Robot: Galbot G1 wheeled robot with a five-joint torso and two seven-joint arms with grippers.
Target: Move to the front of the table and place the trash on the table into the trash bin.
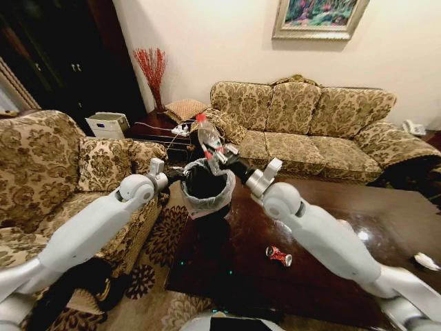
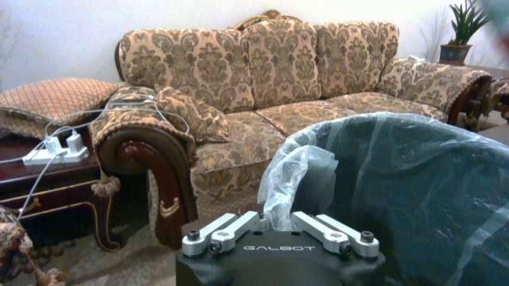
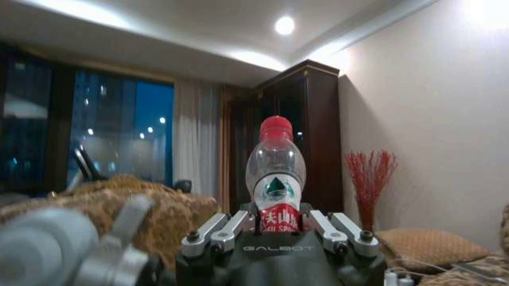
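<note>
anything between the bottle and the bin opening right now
Nothing visible. The right end effector holds the bottle just above the trash bin, whose mouth is open; the left end effector grips the liner at the rim.

Warm indoor light fills the room, coming from a round recessed ceiling lamp (image 3: pixel 285 25) that blooms white in the right wrist view, with a second bright patch on the wall at the upper corner. The dark glossy wooden table (image 1: pixel 386 221) carries pale glare spots. The dark cabinet and windows stay dim. The head view bends at its edges, and a blurred grey arm part (image 3: pixel 56 244) sits out of focus.
</note>
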